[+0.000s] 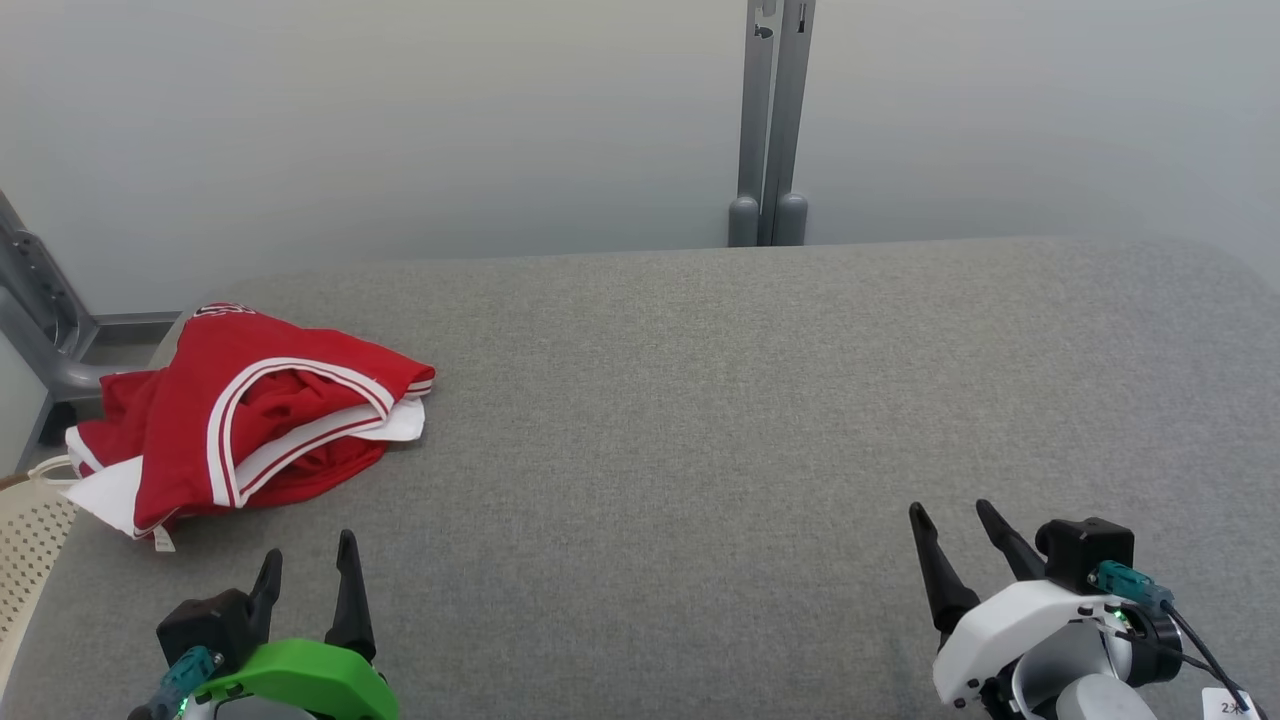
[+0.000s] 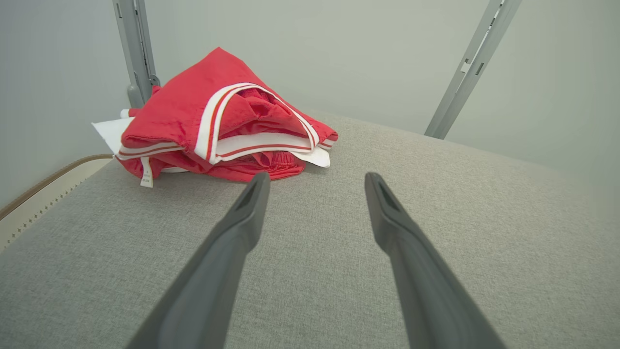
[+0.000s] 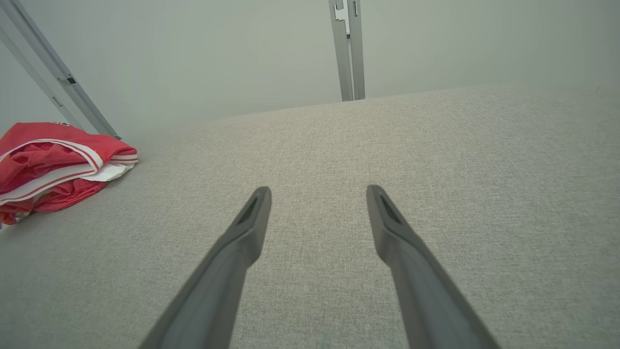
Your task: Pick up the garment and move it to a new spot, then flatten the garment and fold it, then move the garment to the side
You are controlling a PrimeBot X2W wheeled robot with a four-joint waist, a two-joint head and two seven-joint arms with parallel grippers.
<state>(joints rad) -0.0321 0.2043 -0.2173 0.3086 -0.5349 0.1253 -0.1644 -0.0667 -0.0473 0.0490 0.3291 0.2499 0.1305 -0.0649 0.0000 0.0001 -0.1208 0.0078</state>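
The garment [image 1: 245, 415] is a red piece with white and red striped trim, lying crumpled in a heap at the far left of the grey padded table [image 1: 700, 400]. It also shows in the left wrist view as a bunched garment [image 2: 223, 126] just ahead of my fingers, and at the left edge of the right wrist view as the garment [image 3: 53, 165]. My left gripper [image 1: 308, 555] is open and empty, a short way in front of the heap. My right gripper [image 1: 950, 515] is open and empty over bare table at the lower right.
A grey metal post [image 1: 770, 130] rises behind the table's far edge, and another frame piece [image 1: 40, 300] stands at the left. A perforated cream surface [image 1: 30, 550] lies beside the table's left edge. A pale wall backs the scene.
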